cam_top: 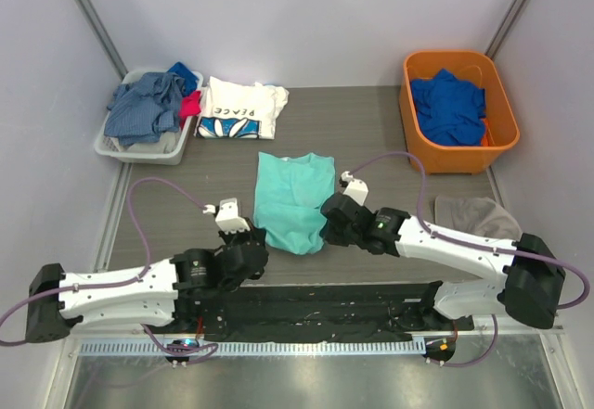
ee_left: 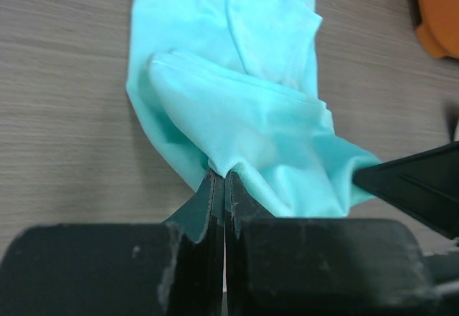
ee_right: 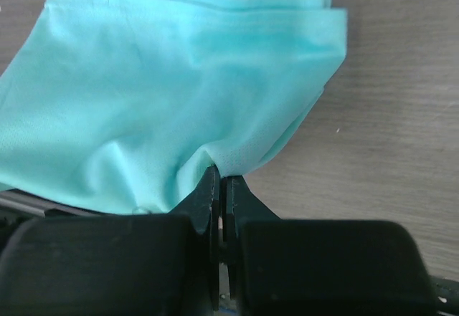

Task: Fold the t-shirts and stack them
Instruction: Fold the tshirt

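Observation:
The mint-teal t-shirt (cam_top: 293, 198) lies partly folded in the middle of the table, its near hem lifted. My left gripper (cam_top: 252, 242) is shut on the shirt's near left corner, and the teal cloth (ee_left: 244, 137) bunches at its tips (ee_left: 224, 176). My right gripper (cam_top: 327, 226) is shut on the near right corner, and the cloth (ee_right: 165, 94) is pinched at its tips (ee_right: 221, 175). The white "PEACE" t-shirt (cam_top: 241, 108) lies folded at the back left, beside the grey basket.
A grey basket (cam_top: 139, 146) with grey-blue clothes stands at the back left. An orange bin (cam_top: 458, 154) with a royal blue garment (cam_top: 449, 105) stands at the back right. A grey cloth (cam_top: 475, 212) lies by the right arm.

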